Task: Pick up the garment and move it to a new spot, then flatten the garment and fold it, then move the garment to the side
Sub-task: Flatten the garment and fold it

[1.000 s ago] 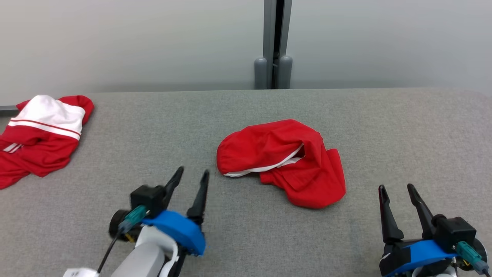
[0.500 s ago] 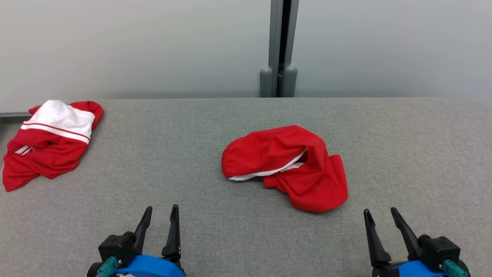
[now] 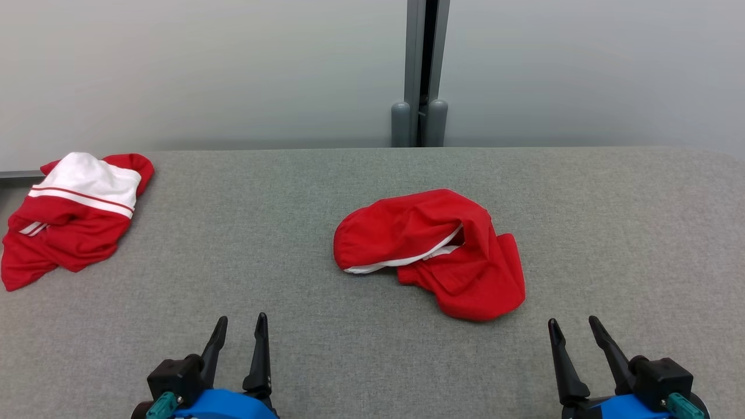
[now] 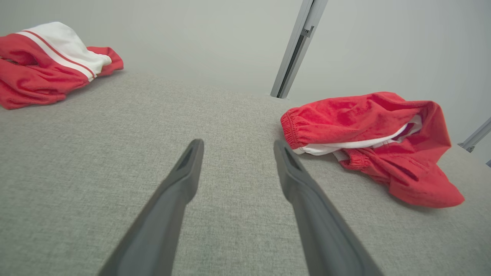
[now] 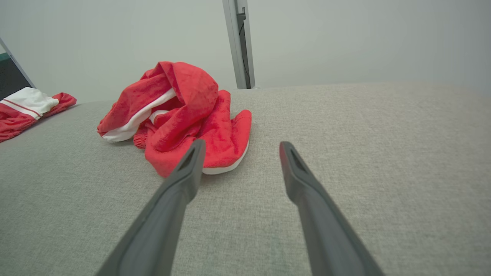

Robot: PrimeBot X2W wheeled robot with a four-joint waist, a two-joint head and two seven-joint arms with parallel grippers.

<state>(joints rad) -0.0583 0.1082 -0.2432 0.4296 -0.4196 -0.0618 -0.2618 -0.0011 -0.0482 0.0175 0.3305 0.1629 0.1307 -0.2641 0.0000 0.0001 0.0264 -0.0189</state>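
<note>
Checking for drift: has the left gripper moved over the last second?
Yes. The left gripper has pulled back toward the robot and to its left, away from the middle red garment, whose left edge it almost reached before.

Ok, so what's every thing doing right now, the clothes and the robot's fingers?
red garment: crumpled in a heap, middle of the table, not held.
red and white garment: bunched up at the table's left end, untouched.
left gripper: fingers open, holding nothing.
right gripper: fingers open, holding nothing.
</note>
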